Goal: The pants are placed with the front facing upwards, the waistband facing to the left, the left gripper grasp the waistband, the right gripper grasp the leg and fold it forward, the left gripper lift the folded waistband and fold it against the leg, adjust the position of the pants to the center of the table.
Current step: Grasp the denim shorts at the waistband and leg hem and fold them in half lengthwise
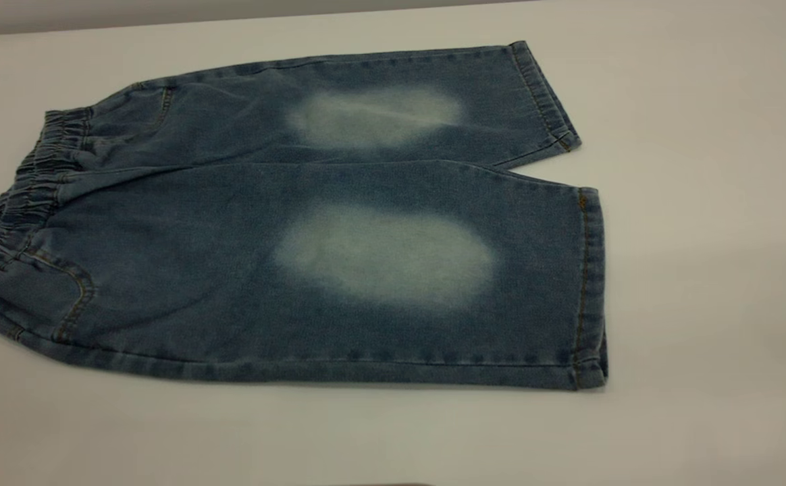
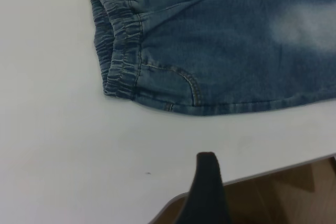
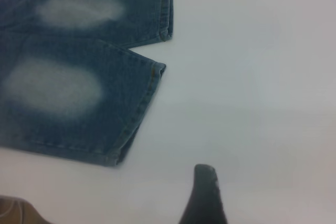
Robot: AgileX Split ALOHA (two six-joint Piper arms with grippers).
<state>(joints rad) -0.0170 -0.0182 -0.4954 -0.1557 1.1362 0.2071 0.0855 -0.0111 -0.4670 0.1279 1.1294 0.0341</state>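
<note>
A bare test bench: plain white table [image 1: 703, 202] with pants [image 1: 339, 270].

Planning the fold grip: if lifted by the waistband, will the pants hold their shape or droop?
Likely droop: the pants lie flat and limp on the table. The gathered waistband probably stretches, yet gives bulk to pinch. Denim probably slides little.

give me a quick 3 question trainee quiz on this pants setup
1. True or false: the pants lie flat and unfolded on the table.
2. In the exterior view, the waistband is at: A) the left B) the right C) underneath.
3. Fill in: neither gripper touches the pants; the left gripper hangs off the waistband end, the right gripper off the ____ end.

Key: 1 true; 2 A; 3 leg
</note>
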